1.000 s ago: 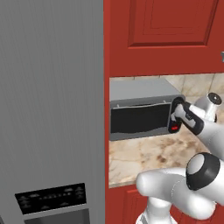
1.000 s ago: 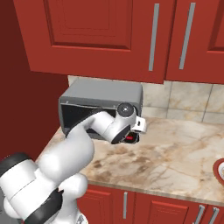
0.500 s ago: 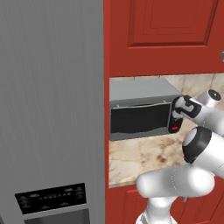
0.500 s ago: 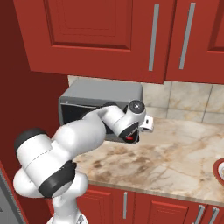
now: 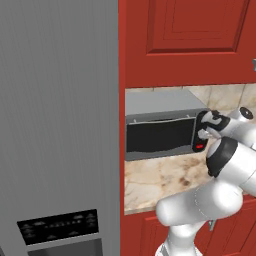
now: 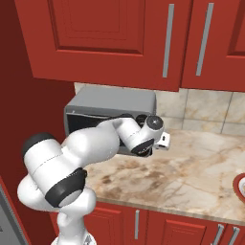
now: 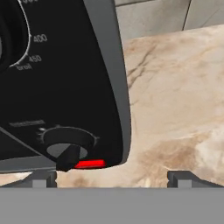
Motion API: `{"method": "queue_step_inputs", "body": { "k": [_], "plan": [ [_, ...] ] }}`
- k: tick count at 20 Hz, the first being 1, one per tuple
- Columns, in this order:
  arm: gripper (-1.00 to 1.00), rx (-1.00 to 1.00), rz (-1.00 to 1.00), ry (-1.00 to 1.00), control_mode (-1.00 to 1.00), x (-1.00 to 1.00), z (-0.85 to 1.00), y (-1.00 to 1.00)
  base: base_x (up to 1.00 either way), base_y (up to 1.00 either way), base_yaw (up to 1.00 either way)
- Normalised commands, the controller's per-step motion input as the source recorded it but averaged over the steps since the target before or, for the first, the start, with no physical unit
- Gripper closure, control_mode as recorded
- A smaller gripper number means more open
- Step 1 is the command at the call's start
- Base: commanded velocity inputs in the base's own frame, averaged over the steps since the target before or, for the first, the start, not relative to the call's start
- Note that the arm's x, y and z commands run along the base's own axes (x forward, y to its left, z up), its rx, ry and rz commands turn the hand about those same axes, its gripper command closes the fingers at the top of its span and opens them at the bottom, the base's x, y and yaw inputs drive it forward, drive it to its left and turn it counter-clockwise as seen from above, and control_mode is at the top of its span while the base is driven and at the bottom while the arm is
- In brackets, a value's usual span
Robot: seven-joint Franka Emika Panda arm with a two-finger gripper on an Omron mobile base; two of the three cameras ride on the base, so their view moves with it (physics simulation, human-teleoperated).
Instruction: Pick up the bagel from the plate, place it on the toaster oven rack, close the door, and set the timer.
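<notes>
Toaster oven (image 5: 160, 132) sits directly ahead of the gripper (image 7: 111, 177), door (image 5: 159, 136) already shut. Lower knob (image 7: 69, 147) on the control panel (image 7: 57, 83) lies ahead and toward the left fingertip (image 7: 43, 177), off-centre. Jaws spread wide, grasping nothing. Versus a second ago: wrist swung right, past the panel's right edge, elbow folded in.

Even flat rendered light, soft shadows, sharp, no glare.
</notes>
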Motion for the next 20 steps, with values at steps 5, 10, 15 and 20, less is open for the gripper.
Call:
{"method": "queue_step_inputs", "body": {
  "k": [5,10,15,20],
  "plan": [
    [-1.00,0.04,0.00,0.00,-1.00,0.25,0.00,0.00,0.00,0.00,0.00],
    [-1.00,0.04,0.00,0.01,-1.00,0.21,0.00,0.05,0.00,0.00,0.00],
    [-1.00,0.01,0.00,0.05,-1.00,0.18,-0.01,0.09,0.00,0.00,0.00],
    [-1.00,0.01,0.00,0.05,-1.00,0.29,-0.08,0.00,0.00,0.00,0.00]
  ]
}}
